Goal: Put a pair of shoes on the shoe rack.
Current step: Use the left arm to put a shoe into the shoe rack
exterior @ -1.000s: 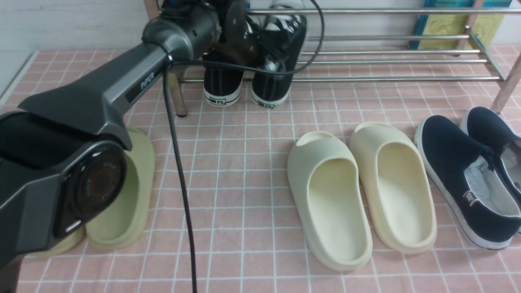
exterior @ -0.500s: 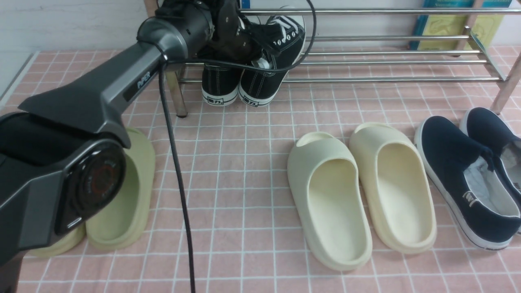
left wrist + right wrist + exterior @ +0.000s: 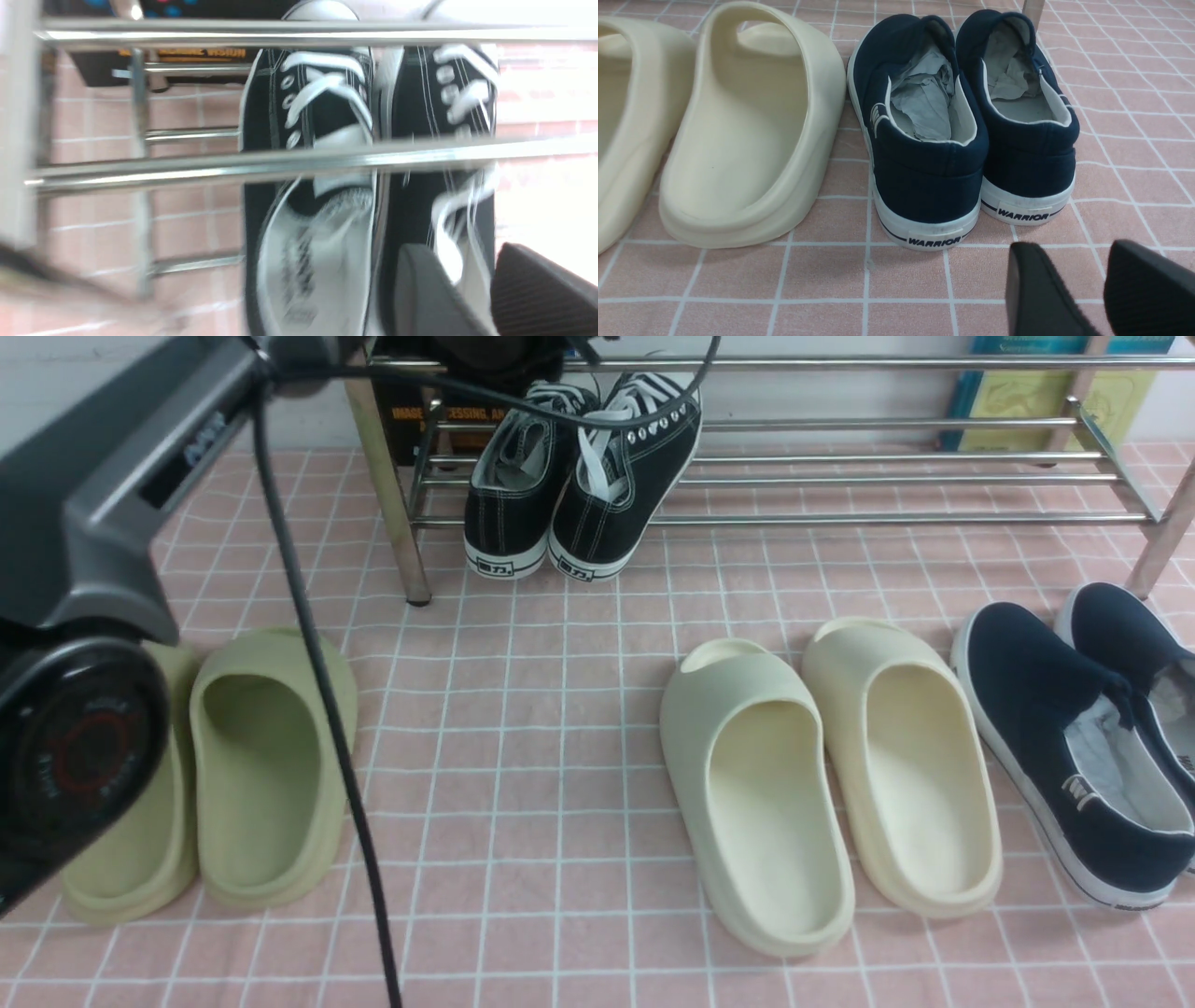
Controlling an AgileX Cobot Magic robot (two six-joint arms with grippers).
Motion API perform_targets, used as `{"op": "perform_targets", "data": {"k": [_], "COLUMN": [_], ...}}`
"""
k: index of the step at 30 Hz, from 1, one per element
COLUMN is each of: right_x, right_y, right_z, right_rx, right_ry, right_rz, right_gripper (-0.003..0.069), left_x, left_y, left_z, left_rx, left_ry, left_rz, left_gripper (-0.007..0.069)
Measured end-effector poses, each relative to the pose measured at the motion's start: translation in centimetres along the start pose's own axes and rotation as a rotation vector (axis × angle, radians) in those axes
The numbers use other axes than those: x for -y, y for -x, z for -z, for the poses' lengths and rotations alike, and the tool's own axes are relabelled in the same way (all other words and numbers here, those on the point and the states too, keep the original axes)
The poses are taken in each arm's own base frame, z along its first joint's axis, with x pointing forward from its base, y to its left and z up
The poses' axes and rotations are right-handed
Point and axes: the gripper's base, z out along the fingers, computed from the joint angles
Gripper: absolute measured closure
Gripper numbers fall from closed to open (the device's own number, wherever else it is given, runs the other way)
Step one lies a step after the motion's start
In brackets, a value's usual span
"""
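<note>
From the front, the pair of shoes (image 3: 579, 476) sits at the left end of the shoe rack (image 3: 887, 516), heels jutting past its front bar. In the left wrist view, the left gripper (image 3: 460, 252) hovers above those heels, fingers parted and empty. In the right wrist view, the right gripper (image 3: 1069, 254) hangs well before the rack, parted and empty.

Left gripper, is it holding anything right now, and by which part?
Nothing. The left gripper is open and empty, above the black sneakers, which sit on the shoe rack untouched.

black sneakers (image 3: 616, 495): on shoe rack (image 3: 887, 516), heels forward | cream slides (image 3: 761, 793), navy slip-ons (image 3: 1027, 700): on floor
</note>
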Motion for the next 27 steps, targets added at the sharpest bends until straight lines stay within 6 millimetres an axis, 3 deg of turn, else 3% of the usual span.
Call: {"op": "perform_targets", "data": {"k": [4,8,12,17,21,27], "right_x": [0.0,0.0,0.0,0.0,0.0,0.0], "right_y": [0.0,0.0,0.0,0.0,0.0,0.0], "right_z": [0.0,0.0,0.0,0.0,0.0,0.0], "right_rx": [0.0,0.0,0.0,0.0,0.0,0.0], "right_ry": [0.0,0.0,0.0,0.0,0.0,0.0], "right_rz": [0.0,0.0,0.0,0.0,0.0,0.0], "right_gripper": [0.0418,0.0418,0.0418,0.0418,0.0418,0.0418], "left_x": [-0.4,-0.5,0.2,1.4,1.6,1.8], "left_y": [-0.8,-2.4,-5.1,-7.9,-8.8,-8.4], "left_z": [1.1,-0.3,-4.3,-8.9,-10.5,-10.8], "left_rx": [-0.13,-0.254,-0.361,-0.377,-0.362,-0.307], "left_ry": [0.03,0.038,-0.008,-0.046,-0.049,-0.06], "left_rz": [-0.094,-0.124,-0.112,-0.123,-0.098,-0.048], "left_gripper": [0.0549,0.0618,0.0622,0.0622,0.0622,0.0619]}}
